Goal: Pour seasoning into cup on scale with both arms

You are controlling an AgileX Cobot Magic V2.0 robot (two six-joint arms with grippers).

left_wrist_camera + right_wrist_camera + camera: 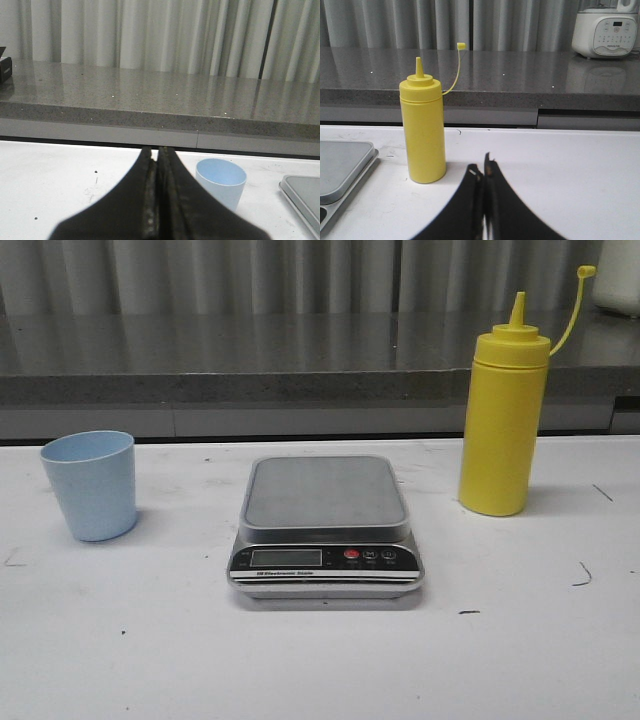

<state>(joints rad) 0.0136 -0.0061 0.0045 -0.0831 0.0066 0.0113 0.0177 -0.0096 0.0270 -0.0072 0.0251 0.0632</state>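
A pale blue cup (pixel 90 485) stands upright and empty at the left of the white table (pixel 320 660), well apart from the silver scale (pixel 325 525) at centre, whose grey platform is bare. To the right stands the yellow seasoning bottle (pixel 503 420), upright, its nozzle uncovered and the small cap (pixel 586 272) dangling on its tether. Neither arm shows in the front view. In the wrist views, the left gripper (pixel 158 165) has its jaws pressed together on nothing, the cup just beyond it; the right gripper (pixel 484 172) is likewise closed and empty, facing the bottle. The layout appears to suit a split of work: cup for the left arm, bottle for the right, the scale between as the meeting point. A white appliance (pixel 606 29) sits on the grey counter (pixel 520 75) behind.
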